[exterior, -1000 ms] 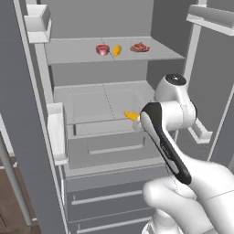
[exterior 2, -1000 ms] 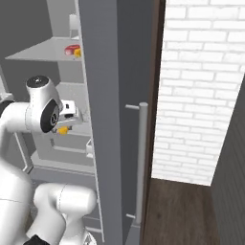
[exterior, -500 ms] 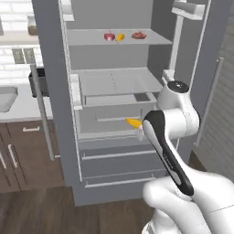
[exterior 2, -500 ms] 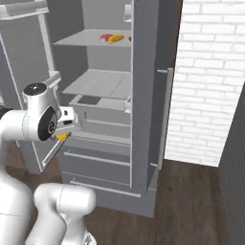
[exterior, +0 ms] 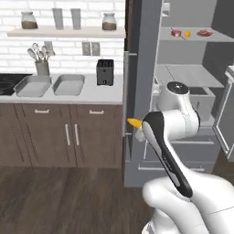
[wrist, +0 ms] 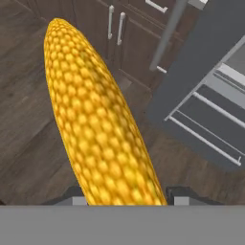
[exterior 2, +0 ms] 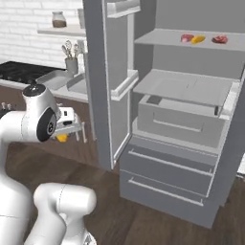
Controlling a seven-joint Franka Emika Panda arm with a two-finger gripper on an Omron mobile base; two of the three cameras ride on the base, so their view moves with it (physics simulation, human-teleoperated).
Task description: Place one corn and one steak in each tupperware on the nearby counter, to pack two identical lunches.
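gripper clamped on corn cob, two tupperware trays on counter, no readable writing

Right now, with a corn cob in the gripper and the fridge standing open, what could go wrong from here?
1. The corn cob juts far past the gripper, gripped at one end; it might tip or slip during the swing to the trays.
2. The open fridge door stands between arm and counter; a swing could clip it.
3. The trays sit side by side, so the cob could land on a rim.
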